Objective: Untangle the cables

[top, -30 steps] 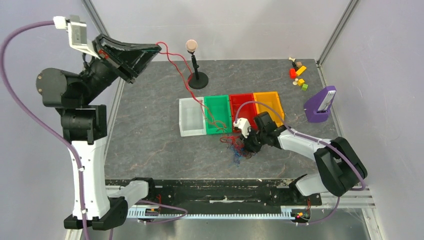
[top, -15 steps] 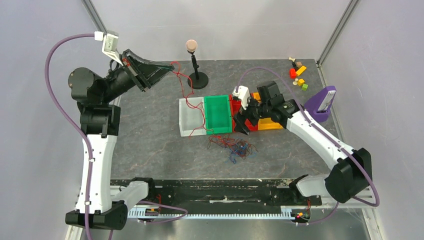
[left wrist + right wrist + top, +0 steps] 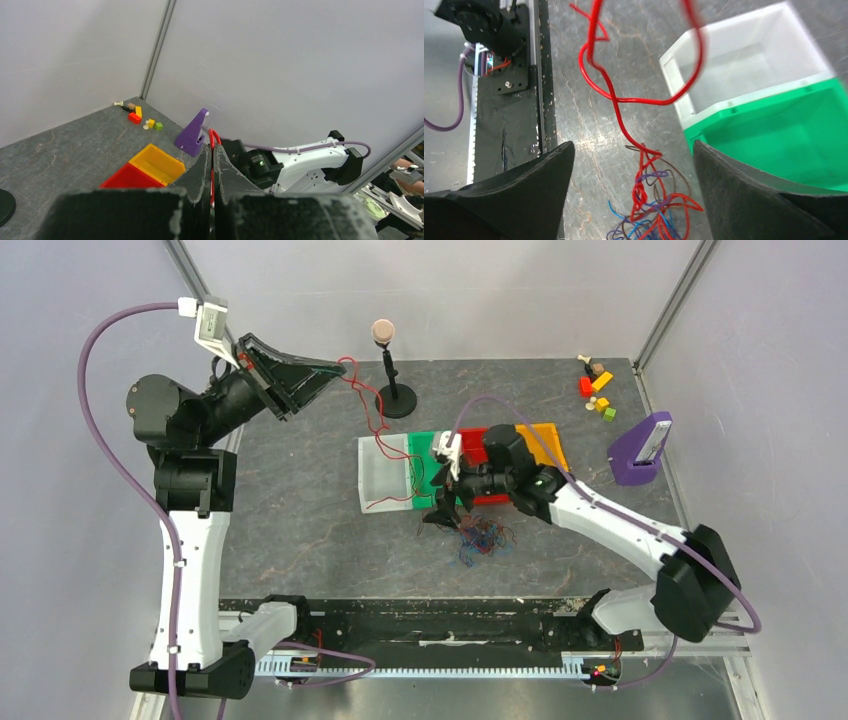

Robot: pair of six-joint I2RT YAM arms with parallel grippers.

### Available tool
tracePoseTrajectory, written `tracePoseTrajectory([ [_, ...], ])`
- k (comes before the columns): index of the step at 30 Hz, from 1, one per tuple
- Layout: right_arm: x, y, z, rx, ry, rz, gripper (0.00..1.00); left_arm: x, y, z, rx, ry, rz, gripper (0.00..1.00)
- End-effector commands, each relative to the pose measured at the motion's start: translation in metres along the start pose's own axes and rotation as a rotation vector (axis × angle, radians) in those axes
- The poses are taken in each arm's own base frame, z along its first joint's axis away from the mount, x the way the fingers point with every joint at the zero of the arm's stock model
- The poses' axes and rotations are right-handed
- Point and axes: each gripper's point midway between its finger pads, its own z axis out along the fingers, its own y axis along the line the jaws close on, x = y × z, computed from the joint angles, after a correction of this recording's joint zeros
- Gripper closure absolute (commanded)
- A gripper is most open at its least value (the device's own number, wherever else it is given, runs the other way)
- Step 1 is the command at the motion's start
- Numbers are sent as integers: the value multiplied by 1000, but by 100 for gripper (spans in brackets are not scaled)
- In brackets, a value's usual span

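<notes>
So far one red cable (image 3: 644,101) hangs from my shut left hand (image 3: 212,152), its tail in the tangle (image 3: 482,538) on the worktop (image 3: 290,530). My right hand (image 3: 633,147) gapes above; most remains knotted.

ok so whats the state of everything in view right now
left end effector, shut on the red cable, raised off the table
right end effector, open, over the tangle, holding nothing
red cable, pinched at one end, strung past the white bin down to the tangle
tangle, loose heap on the table, not yet separated
white bin, empty
green bin, nothing in the visible part
</notes>
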Motion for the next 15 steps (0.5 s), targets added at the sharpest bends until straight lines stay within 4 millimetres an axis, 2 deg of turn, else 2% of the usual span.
tracePoseTrajectory([
  [1, 24, -3, 32, -1, 2, -14, 19, -18, -11, 2, 4, -46, -14, 98],
  [5, 67, -19, 44, 56, 86, -5, 50, -34, -16, 3, -6, -87, 13, 98],
  [7, 91, -15, 41, 48, 131, 7, 56, -47, -14, 0, -59, -113, 65, 98],
  [9, 116, -7, 32, 41, 172, 22, 60, -71, -16, -2, -109, -169, 136, 98],
  [12, 154, 3, 14, 38, 230, 48, 66, -118, -14, -13, -204, -290, 215, 98],
  [15, 184, 9, -4, 44, 279, 95, 73, -149, -15, -18, -262, -374, 255, 98],
])
